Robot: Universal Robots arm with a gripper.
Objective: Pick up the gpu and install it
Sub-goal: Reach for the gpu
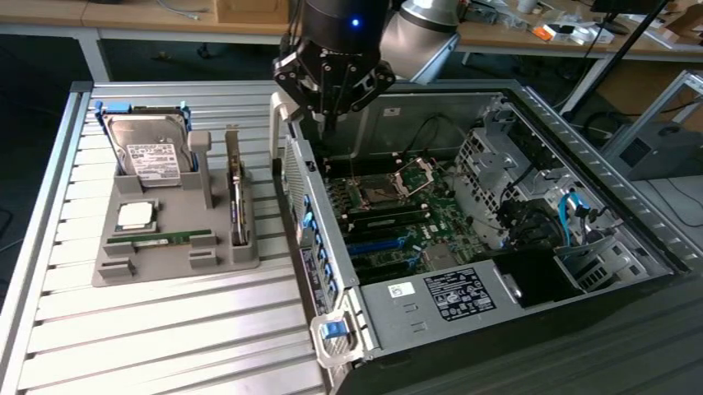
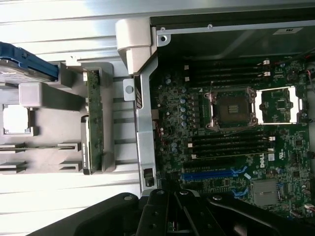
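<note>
Exterior view: the gripper [image 1: 329,122] is seen at the upper centre of the frame, poised over the rear wall of the open computer case [image 1: 396,317]. Its jaws are drawn together and nothing is held between them. The gpu [image 1: 236,202] has not yet been picked up; it is found left of centre, standing on its long edge in a slot of the grey holder [image 1: 165,267], just beside the case wall.

Several risks are judged likely from here. With the jaws closed, the card's upper edge would be struck rather than straddled if a descent were made, and the board could be knocked over or chipped. The card is set close to the case wall, so little room is left on that side, and one finger could be caught on the sheet metal. Because the board is thin and stands on edge, an off-centre grip could leave it tilted or let it slip. The hard drive [image 1: 148,152], the processor chip [image 1: 135,216] and the memory stick [image 1: 160,237] are kept in the same holder, and any of them could be disturbed by a misplaced approach. A tilted card would also be poorly matched to the blue expansion slot [image 1: 379,245] on the motherboard [image 1: 434,210], and the contacts could be damaged.
</note>
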